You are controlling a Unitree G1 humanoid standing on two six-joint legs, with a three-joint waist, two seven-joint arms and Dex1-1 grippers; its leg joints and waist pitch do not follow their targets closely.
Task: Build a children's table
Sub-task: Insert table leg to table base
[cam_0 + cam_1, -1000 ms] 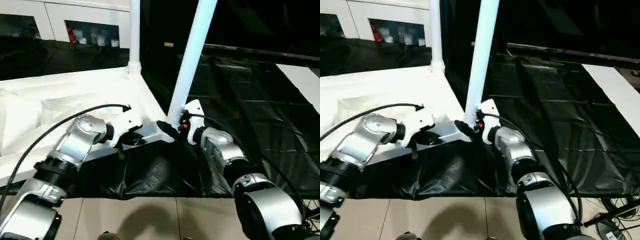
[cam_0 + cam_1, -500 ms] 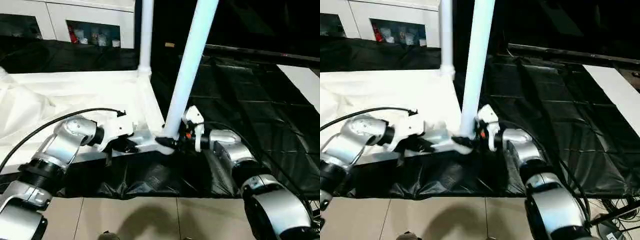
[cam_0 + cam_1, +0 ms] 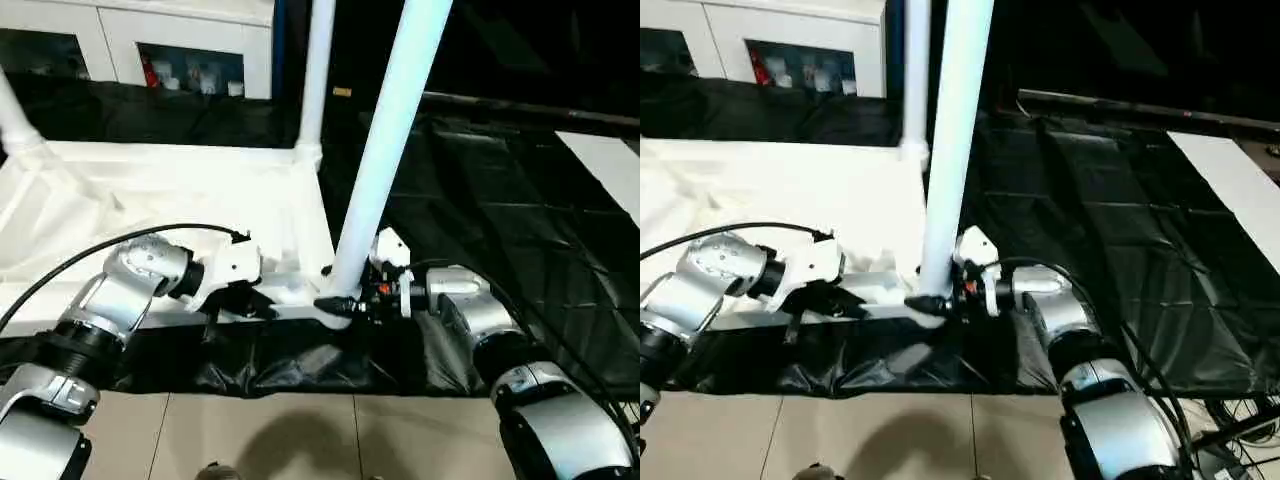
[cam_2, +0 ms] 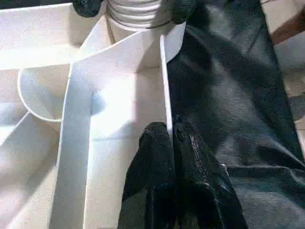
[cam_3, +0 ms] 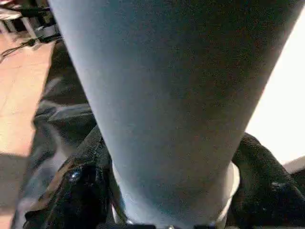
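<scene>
Black-draped counter (image 3: 520, 200): my right gripper (image 3: 338, 303) grasps the now-straighter white tubular leg (image 3: 385, 160); left gripper (image 4: 172, 138), clenched, steadies the white ribbed plastic top (image 3: 150, 180).

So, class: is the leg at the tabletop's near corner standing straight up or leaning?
Leaning. The near leg slants rightward as it rises from its corner socket, unlike the upright far leg. The right gripper straddles its base.

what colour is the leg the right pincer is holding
White, clearest in the left eye view: the leg rises from the right pincer.

Head pair looking down over both forearms, sharing the table top (image 3: 150, 185); right wrist cam jammed right against near leg (image 5: 167, 109).
</scene>
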